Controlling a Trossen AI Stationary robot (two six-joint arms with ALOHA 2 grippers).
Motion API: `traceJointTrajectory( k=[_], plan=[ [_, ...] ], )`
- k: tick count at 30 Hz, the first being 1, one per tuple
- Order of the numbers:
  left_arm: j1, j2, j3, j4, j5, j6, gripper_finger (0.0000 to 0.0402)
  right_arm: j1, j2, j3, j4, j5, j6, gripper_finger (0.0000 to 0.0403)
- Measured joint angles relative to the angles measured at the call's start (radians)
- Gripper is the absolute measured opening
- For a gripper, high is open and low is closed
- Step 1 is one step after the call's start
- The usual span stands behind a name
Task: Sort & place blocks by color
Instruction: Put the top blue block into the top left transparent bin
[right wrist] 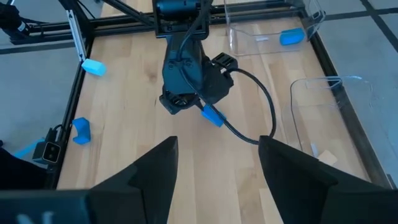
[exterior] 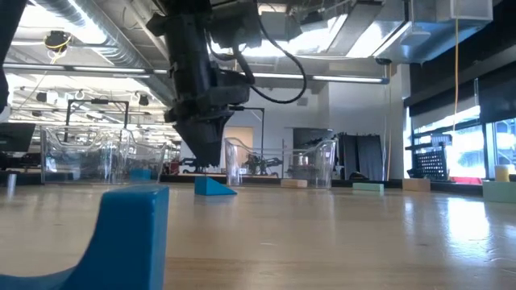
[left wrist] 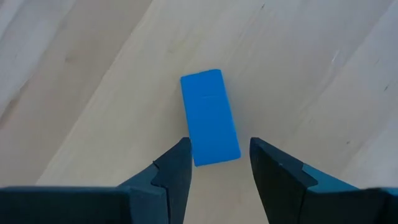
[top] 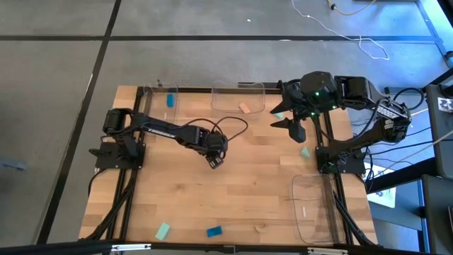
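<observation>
Low view: nearest the camera stands a blue block (exterior: 121, 234) at the table's front edge; farther off, the left gripper (exterior: 211, 165) hangs low over a second blue block (exterior: 214, 187) on the wooden table (exterior: 339, 234), with clear trays (exterior: 105, 157) at the far edge. In the left wrist view the fingers (left wrist: 174, 171) stand apart, one on each side of this blue block's (left wrist: 209, 116) near end, not closed on it. In the high view the right gripper (top: 292, 122) hovers open and empty near the table's far right, a mint block (top: 305, 151) near it, a tan block (top: 245, 108) lying in the middle far tray (top: 238, 88).
</observation>
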Motion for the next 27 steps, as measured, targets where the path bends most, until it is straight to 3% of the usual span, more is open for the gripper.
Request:
traceJointTrajectory(
  k=[10, 22, 27],
  plan=[
    [-0.006, -0.006, 0.001, 0.012, -0.056, -0.009, 0.0145, 0.000, 0.000, 0.000, -0.001, 0.000, 0.002, 0.0223],
    [-0.002, -0.005, 0.003, 0.022, 0.035, -0.010, 0.0126, 0.000, 0.000, 0.000, -0.001, 0.000, 0.004, 0.0223],
    [0.006, -0.005, 0.004, 0.027, 0.034, -0.107, 0.0128, 0.000, 0.000, 0.000, -0.002, 0.000, 0.049, 0.0223]
  ],
)
